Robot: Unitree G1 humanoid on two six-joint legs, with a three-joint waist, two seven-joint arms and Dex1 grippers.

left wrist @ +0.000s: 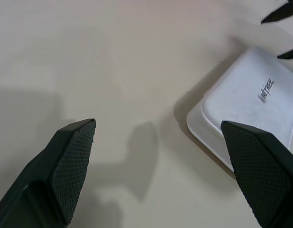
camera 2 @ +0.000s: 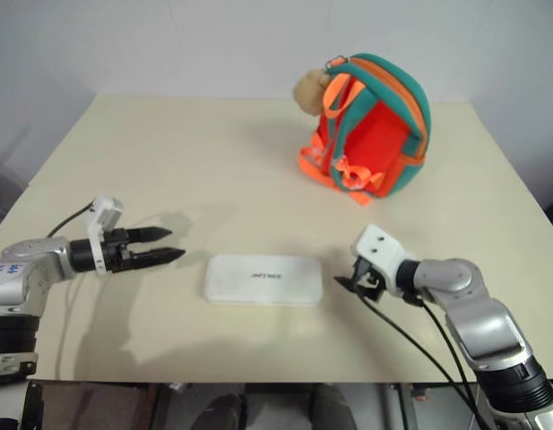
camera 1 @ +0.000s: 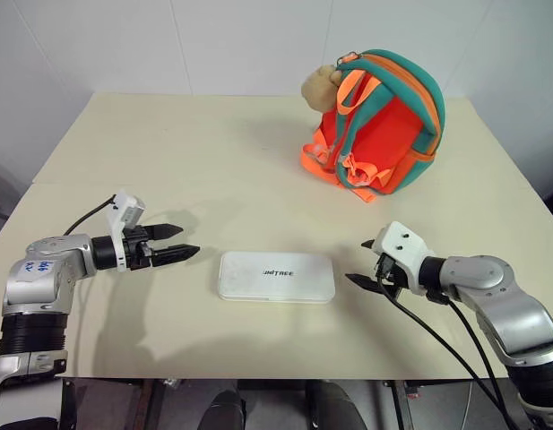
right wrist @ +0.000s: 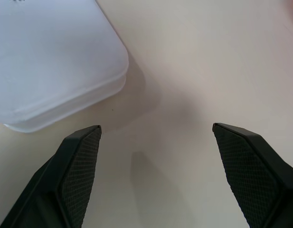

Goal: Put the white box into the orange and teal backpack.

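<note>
Arms reach in low from both sides of a cream table [camera 1: 213,161]. Left gripper [camera 1: 173,242] points level toward the box [camera 1: 276,276], fingers spread, holding nothing. Right gripper [camera 1: 363,269] angles down toward the box's other end — jaws also spread and empty. One white box lies flat between them, near the front edge, touching neither. One backpack [camera 1: 384,121] stands upright at the far right, well apart from the box — its opening cannot be seen.
</note>
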